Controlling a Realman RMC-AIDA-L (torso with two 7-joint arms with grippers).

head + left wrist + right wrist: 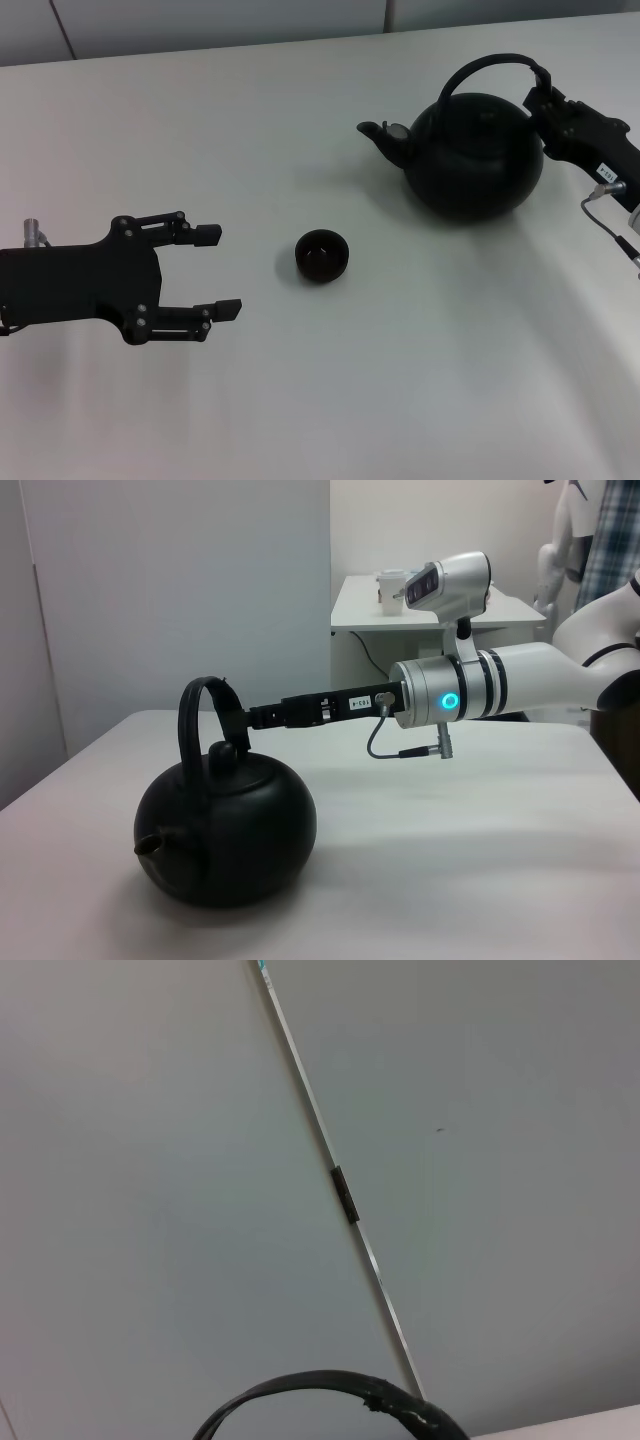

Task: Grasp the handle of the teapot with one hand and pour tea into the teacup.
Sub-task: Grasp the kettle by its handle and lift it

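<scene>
The right gripper point(543, 88) is closing its fingers on the handle point(480, 68) near its top, on the side away from the spout. The teapot point(472, 155) sits on the bench point(300, 400), spout toward the teacup point(322, 254), which stands apart between the pot and the left gripper point(218, 272), whose fingers are spread wide. The bench is plain and pale. Behind stands a white side table point(440, 610) against a light wall.
</scene>
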